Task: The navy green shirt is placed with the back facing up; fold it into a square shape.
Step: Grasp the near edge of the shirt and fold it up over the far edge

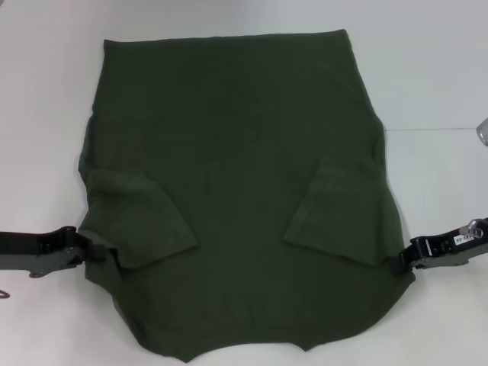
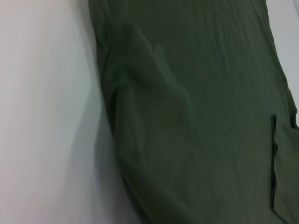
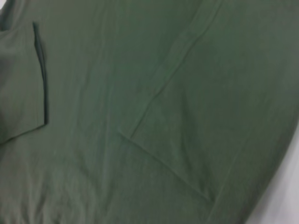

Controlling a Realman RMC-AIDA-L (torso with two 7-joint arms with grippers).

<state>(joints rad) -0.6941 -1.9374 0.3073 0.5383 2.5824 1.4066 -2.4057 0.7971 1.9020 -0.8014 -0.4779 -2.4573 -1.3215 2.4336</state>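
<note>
shirt [image 1: 236, 152] flat on white counter [image 1: 46, 114], both sleeves folded inward over body | left claw [image 1: 103, 254] at shirt's near-left edge, gripping fabric | right claw [image 1: 402, 261] at near-right edge, gripping fabric | wrist views: shirt fills frame

A plain white table [image 1: 46, 114] is seen across the whole view, and a small clear rounded object [image 1: 482, 131] is cut off at its right edge.
</note>
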